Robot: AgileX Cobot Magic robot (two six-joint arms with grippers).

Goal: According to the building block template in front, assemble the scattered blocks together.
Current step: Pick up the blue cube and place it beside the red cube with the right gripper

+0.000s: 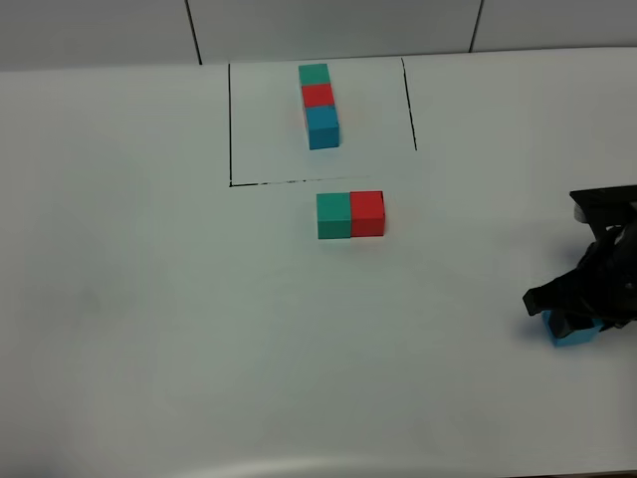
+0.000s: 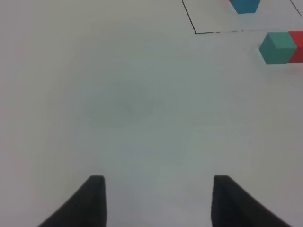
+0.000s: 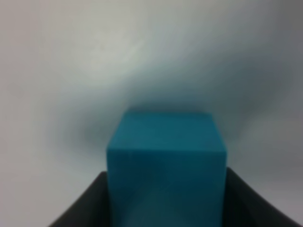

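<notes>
The building block template [image 1: 318, 100] is a green-red-blue row at the back, framed by black lines [image 1: 230, 119]. Just in front of the frame, the scattered teal-green block [image 1: 333, 215] and red block [image 1: 367, 212] sit side by side, touching. The scattered blue block [image 1: 575, 333] is at the far right, low at the table, between my right gripper's [image 1: 579, 311] fingers. In the right wrist view the blue block [image 3: 165, 165] fills the gap and both fingers press its sides. My left gripper [image 2: 158, 203] is open and empty over bare table. Its arm does not show in the exterior high view.
The left wrist view shows the green block [image 2: 277, 47], part of the red block [image 2: 298, 46], the template's blue end [image 2: 245, 4] and a corner of the black frame [image 2: 195, 31]. The white table's [image 1: 149, 299] front edge runs along the bottom.
</notes>
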